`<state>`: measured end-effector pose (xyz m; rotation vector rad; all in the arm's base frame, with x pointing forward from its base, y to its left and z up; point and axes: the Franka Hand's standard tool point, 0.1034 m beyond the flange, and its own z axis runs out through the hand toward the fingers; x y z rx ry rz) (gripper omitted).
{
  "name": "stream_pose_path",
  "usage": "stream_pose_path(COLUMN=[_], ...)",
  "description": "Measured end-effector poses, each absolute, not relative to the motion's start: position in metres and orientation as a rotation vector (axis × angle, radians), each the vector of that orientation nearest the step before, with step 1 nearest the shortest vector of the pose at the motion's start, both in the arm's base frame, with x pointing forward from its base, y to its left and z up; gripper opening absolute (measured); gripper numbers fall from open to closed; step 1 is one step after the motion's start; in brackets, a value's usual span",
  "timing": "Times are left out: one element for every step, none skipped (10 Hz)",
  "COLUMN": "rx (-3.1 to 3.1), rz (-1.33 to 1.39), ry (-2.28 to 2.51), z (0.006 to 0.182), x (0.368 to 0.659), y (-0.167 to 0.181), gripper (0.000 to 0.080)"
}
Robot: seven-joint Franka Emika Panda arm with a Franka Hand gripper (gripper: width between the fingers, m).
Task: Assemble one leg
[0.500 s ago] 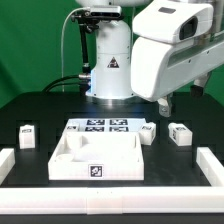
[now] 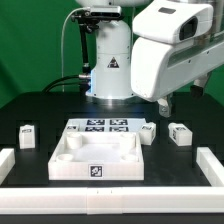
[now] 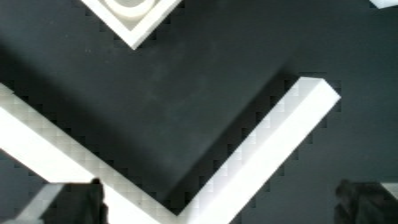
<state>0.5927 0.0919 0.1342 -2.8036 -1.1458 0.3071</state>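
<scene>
We find jaws spread wide, gripping nothing, hung above worktop. Nearest leg sits below them, well apart, untouched.

You have bright, even light in the exterior view, the white arm nearly washed out, while your wrist view is clear, pale edges crisp against the dark table.
</scene>
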Motion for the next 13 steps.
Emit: stream_pose_path(rx=[-2.804, -2.804, -2.803, -2.8, -2.771, -2.723, -2.677, -2.61, -2.588, -2.599, -2.6, -2.599, -2.6], rz=[0.307, 0.307, 0.307, 0.298, 0.225, 0.112, 0.026, -0.054, -0.132, -0.055, -0.064, -0.067, -0.066], ry=[-1.146, -1.146, -1.146, -1.159, -1.252, -1.389, -1.526, -1.679, -1.76, -1.692, -1.696, -1.698, -1.696], z=[0.134, 0.134, 0.134, 0.134, 0.133, 0.129, 0.123, 0.115, 0.103, 0.092, 0.096, 0.095, 0.095], x=[0.593, 0.593, 0.593, 0.593, 0.591, 0.58, 0.567, 0.556, 0.546, 0.533, 0.538, 0.539, 0.538], y=[0.092, 0.092, 0.092, 0.091, 0.083, 0.069, 0.056, 0.043, 0.029, 0.018, 0.021, 0.021, 0.02], gripper=[0.065, 0.065, 0.065, 0.065, 0.065, 0.065, 0.065, 0.065, 0.065, 0.065, 0.065, 0.065, 0.065])
